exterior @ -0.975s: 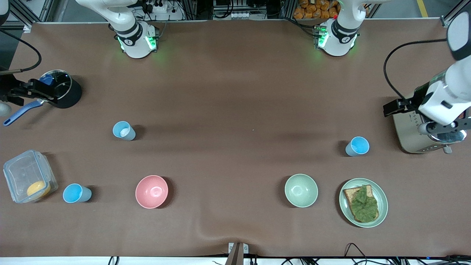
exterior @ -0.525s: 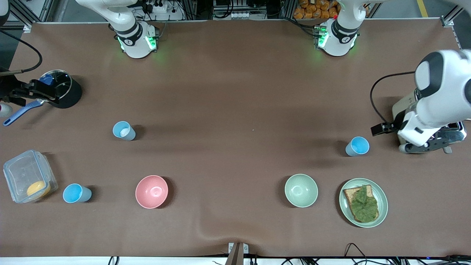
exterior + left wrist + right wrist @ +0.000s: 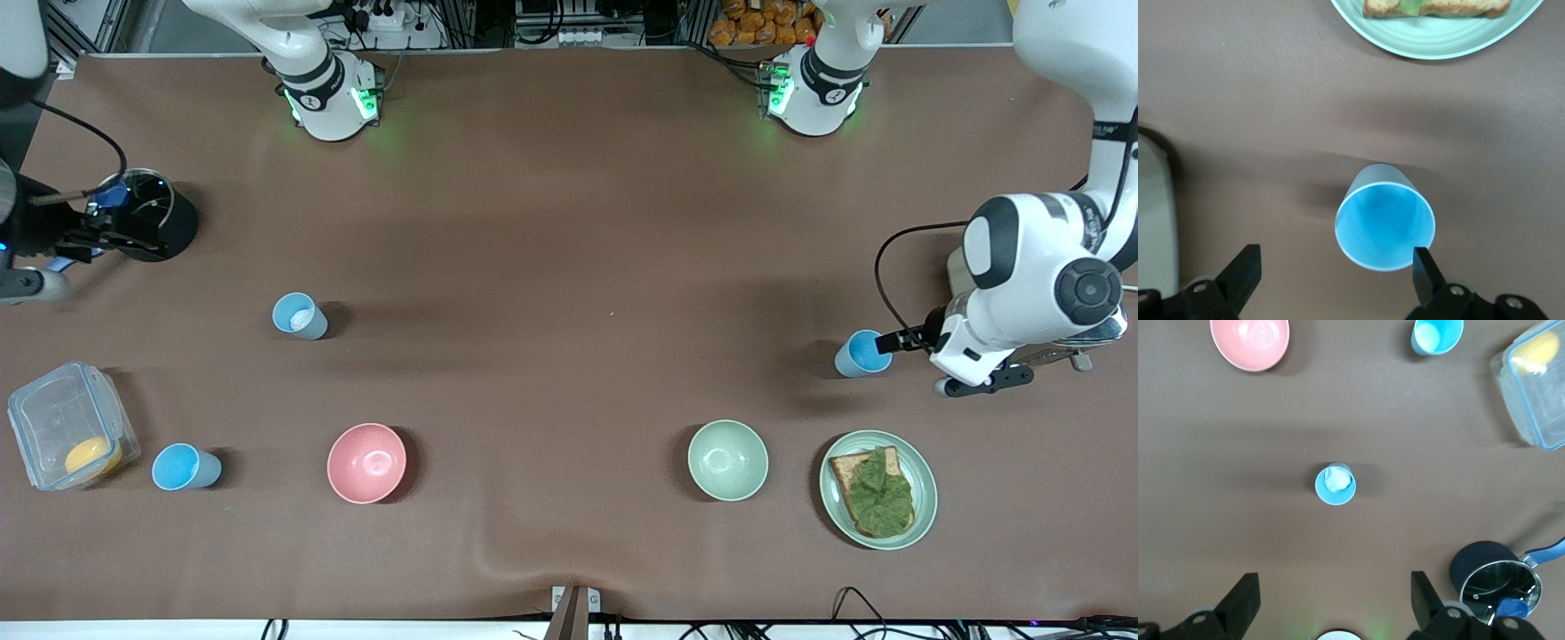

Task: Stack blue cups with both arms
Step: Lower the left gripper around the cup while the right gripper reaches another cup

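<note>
1. Three blue cups stand upright on the brown table (image 3: 569, 222). One sky-blue cup (image 3: 862, 354) is toward the left arm's end, farther from the front camera than the green plate (image 3: 925, 493) with toast and lettuce (image 3: 876, 493).
2. A paler cup (image 3: 299, 316) with something whitish inside stands toward the right arm's end, farther from the front camera than the pink bowl (image 3: 366, 462).
3. A third blue cup (image 3: 184, 468) sits just beside the clear lidded container (image 3: 67, 436), about level with the pink bowl.
4. The left gripper (image 3: 1338, 280) hangs just above the sky-blue cup, fingers spread wide. In the left wrist view one fingertip (image 3: 1425, 263) overlaps the cup's rim; whether it touches I cannot tell. The other fingertip (image 3: 1245, 267) is apart from the cup. It holds nothing.
5. The right gripper (image 3: 1335, 603) is high over the table near the black pot (image 3: 147, 227), fingers (image 3: 1245, 597) wide apart and empty; the paler cup shows well below it between them.
6. The green bowl (image 3: 727, 460) stands between the pink bowl and the plate.
7. A toaster (image 3: 1080, 333) is mostly hidden under the left arm.
</note>
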